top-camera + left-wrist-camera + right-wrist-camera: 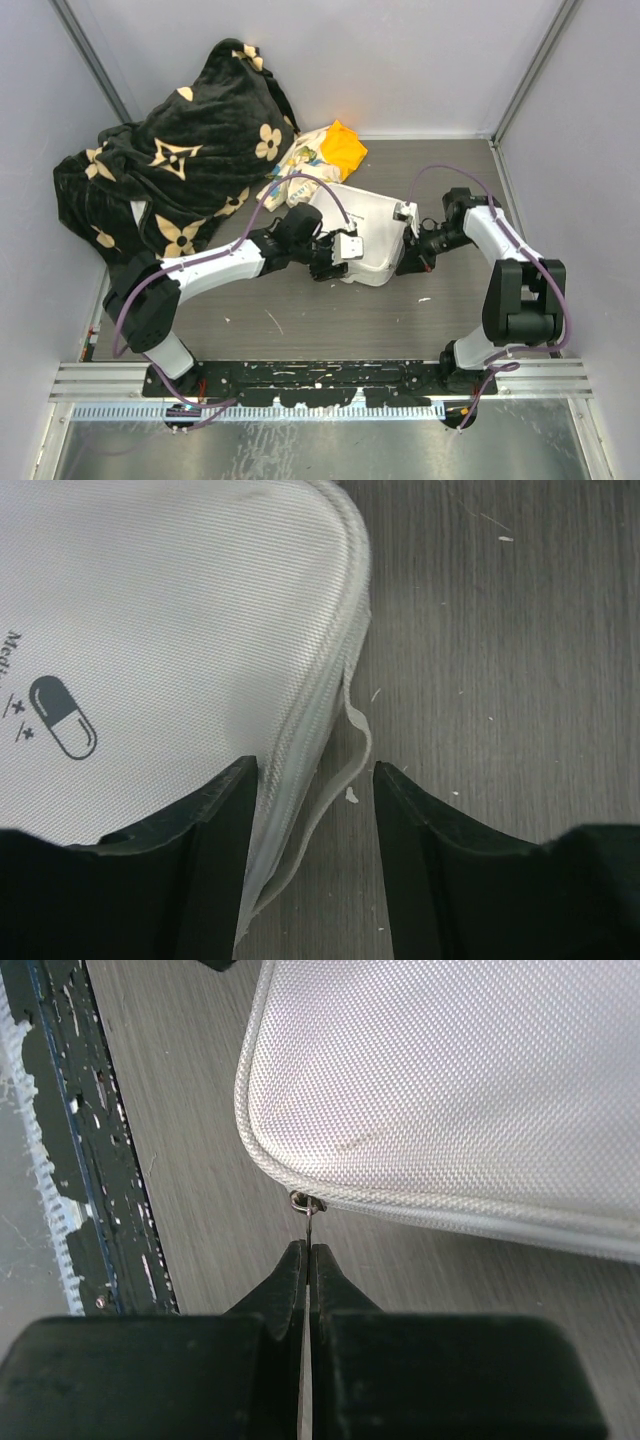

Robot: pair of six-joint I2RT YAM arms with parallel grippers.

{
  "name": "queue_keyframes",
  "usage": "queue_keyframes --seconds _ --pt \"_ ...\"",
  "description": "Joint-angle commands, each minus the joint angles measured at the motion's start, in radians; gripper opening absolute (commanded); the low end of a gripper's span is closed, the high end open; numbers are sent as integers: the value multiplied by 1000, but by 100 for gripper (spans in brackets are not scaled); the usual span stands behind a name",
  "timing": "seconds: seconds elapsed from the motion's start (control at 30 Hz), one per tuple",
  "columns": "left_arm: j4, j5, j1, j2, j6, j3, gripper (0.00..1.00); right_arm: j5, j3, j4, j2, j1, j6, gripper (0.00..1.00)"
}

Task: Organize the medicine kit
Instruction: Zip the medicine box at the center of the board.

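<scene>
The medicine kit (375, 225) is a white woven zip case lying at mid-table between both arms. In the left wrist view its top (180, 610) carries a dark pill logo (63, 715). My left gripper (315, 770) stands open at the kit's left edge (345, 250). The case's rim and a loose strip of its seam lie between the fingers, unclamped. My right gripper (308, 1248) is shut on the thin metal zip pull (308, 1212) at a rounded corner of the kit (450, 1070), on its right side (410, 255).
A black blanket with beige flowers (170, 150) is heaped at the back left. A floral-and-orange cloth bundle (320, 155) lies just behind the kit. Grey walls close in the table; a metal rail (320, 380) runs along the near edge.
</scene>
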Motion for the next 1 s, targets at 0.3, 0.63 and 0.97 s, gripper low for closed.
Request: queue_keyframes --seconds 0.3,0.63,0.97 --pt "-20 -205 -9 -10 135 54 74 49 217 -115 105 -87 -193 1" --pt "85 -322 -9 88 200 53 38 32 209 -112 136 -90 -198 1" --pt "53 -374 -25 92 -31 36 0 -55 56 -8 33 -90 -148 1"
